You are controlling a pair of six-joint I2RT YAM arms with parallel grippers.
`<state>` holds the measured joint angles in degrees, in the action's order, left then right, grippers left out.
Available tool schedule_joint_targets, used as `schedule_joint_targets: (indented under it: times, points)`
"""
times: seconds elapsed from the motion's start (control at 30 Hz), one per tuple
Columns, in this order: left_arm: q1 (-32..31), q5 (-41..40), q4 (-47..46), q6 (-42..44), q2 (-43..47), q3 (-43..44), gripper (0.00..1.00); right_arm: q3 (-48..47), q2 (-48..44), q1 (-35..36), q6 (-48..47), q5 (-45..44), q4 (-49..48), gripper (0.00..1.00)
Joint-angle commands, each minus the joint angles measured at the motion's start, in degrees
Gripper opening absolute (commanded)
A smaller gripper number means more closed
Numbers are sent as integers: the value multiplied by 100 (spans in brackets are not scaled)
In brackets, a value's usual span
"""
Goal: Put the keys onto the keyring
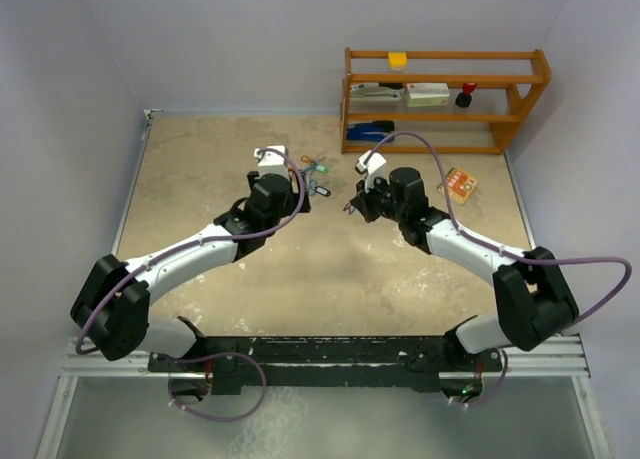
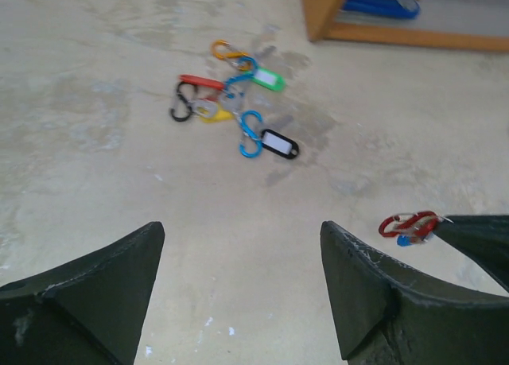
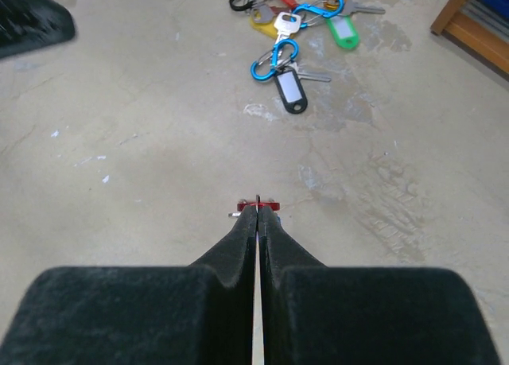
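Observation:
Several small keys with coloured tags lie in a pile with S-shaped clips on the table. The left wrist view shows the black-tagged key, green-tagged key, a yellowish tag and a blue clip. The right wrist view shows the black tag and green tag. My right gripper is shut on a red clip with a small blue piece under it, well above the table. My left gripper is open and empty, short of the pile.
A wooden shelf with a stapler, boxes and small items stands at the back right; its corner shows in the left wrist view. A small orange box lies right of the right gripper. Walls enclose the table.

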<state>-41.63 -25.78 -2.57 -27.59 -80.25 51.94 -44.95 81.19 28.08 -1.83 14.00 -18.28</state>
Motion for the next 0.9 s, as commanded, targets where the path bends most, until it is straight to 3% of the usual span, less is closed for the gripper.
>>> schedule_joint_targets:
  times: [0.0, 0.23, 0.73, 0.77, 0.87]
  points:
    - [261, -595, -277, -553, 278, -193, 77, -495, 257, -13, 269, -345, -50, 0]
    - [304, -612, -129, -528, 207, -103, 77, -1219, 1167, -13, 754, -661, -112, 0]
    - [344, -694, 33, -556, 410, -202, 79, -2485, 2692, -81, 741, -1363, -780, 0]
    - [347, -714, 38, -566, 420, -203, 79, -2533, 2714, -95, 768, -1428, -777, 3]
    - [364, -765, 46, -580, 448, -200, 79, -2561, 2733, -122, 805, -1643, -801, 29]
